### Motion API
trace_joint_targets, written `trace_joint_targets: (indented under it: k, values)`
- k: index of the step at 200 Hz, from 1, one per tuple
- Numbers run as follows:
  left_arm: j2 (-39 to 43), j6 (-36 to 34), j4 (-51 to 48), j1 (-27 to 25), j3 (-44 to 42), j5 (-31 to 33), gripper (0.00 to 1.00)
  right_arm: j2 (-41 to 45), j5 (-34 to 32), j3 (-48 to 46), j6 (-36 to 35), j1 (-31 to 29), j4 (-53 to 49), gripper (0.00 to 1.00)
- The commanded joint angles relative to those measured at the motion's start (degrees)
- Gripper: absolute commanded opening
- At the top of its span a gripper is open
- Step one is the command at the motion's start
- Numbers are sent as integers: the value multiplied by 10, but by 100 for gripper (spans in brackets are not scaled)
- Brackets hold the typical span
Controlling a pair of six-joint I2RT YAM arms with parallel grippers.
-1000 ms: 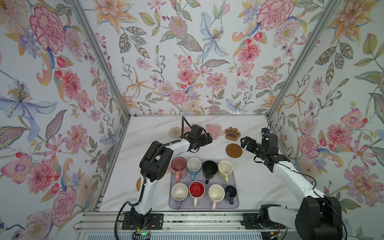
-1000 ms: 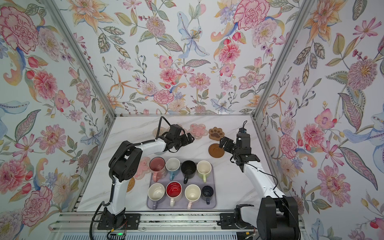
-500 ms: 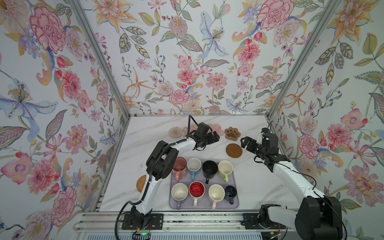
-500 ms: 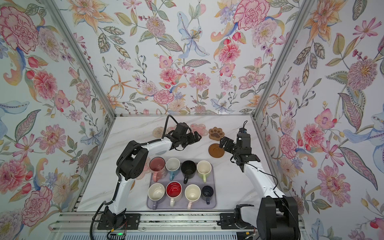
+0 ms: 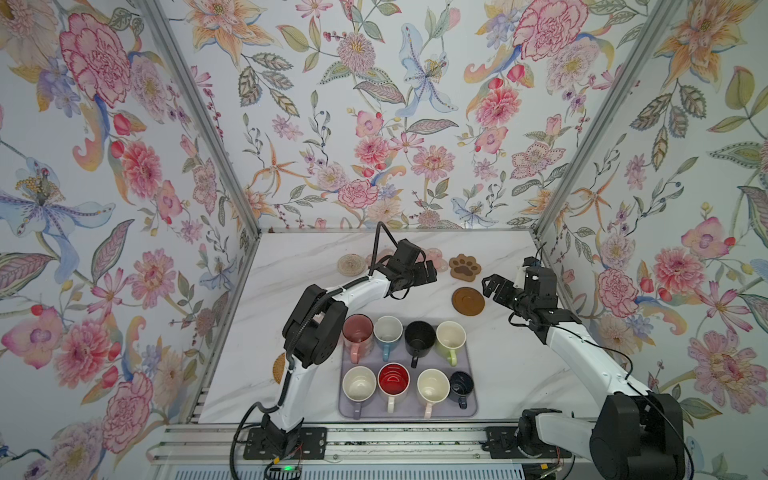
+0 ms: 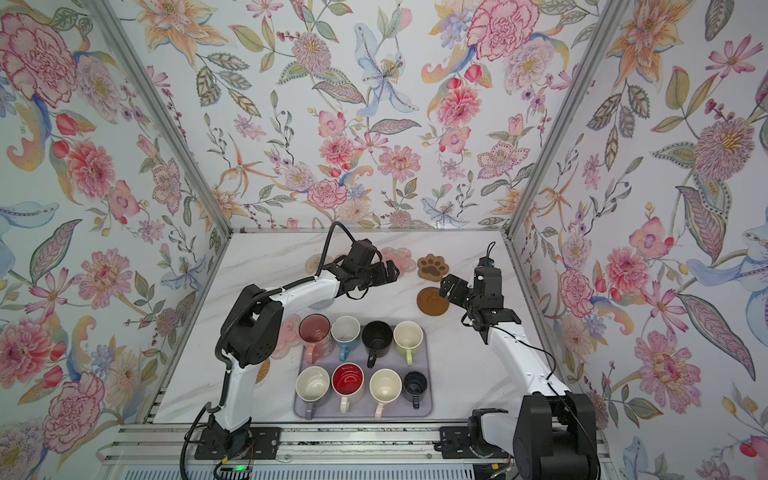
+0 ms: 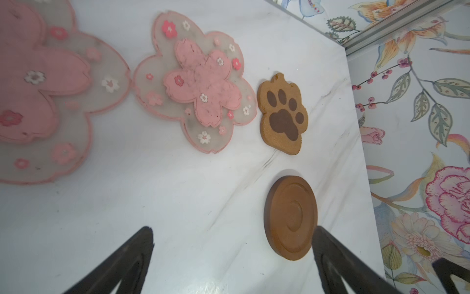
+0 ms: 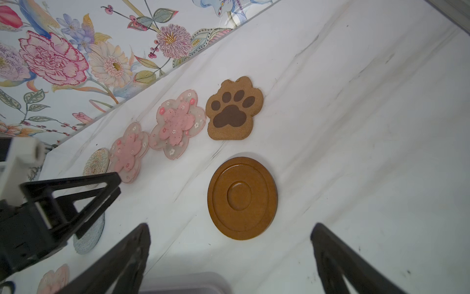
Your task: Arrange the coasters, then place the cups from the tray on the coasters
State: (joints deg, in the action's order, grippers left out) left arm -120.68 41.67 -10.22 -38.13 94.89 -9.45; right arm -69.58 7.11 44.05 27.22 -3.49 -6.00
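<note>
Both pincers hang spread wide and empty: your left pincer [image 5: 430,272] by the far row, your right pincer [image 5: 492,286] just beside the grooved wooden disc [image 5: 468,300]. You are mid-arranging, I judge: a beaded round [image 5: 351,264], two translucent pink flower mats [image 7: 201,84] and a grainy paw [image 5: 465,267] line the far tabletop [image 5: 299,257], while what looks like a woven rattan round [image 5: 279,368] sits half hidden behind the left arm [image 5: 316,328]. Next, pinch a thin flat edge. All eight glossy cups [image 5: 419,334] wait on the lavender tray [image 5: 409,413].
</note>
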Motion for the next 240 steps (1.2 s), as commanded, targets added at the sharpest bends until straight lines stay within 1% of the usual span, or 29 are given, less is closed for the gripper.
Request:
trace_joint_targets:
  k: [1,26,48,81,107,141,169,197,240]
  values:
    - [54,-54,-72,15,-11,55,99,-4,-1,16,8,6,-26,99]
    - [74,-68,-140,22,-21,93,99,-8,0,23,14,10,-37,99]
    - [95,-68,-148,38,-60,111,99,-20,9,35,14,10,-59,99]
    - [113,-65,-137,63,-108,91,99,-46,9,51,5,10,-93,99]
    - [105,-66,-156,80,-117,93,99,-73,10,75,5,9,-103,99]
    - [92,-62,-142,106,-147,76,99,-98,16,92,7,5,-99,99]
    - [88,-62,-122,109,-170,86,99,-88,12,90,2,3,-98,99]
    - [61,-56,-114,108,-165,90,99,-73,7,87,1,3,-96,99]
    - [32,-49,-92,108,-162,80,99,-44,0,77,2,3,-95,99]
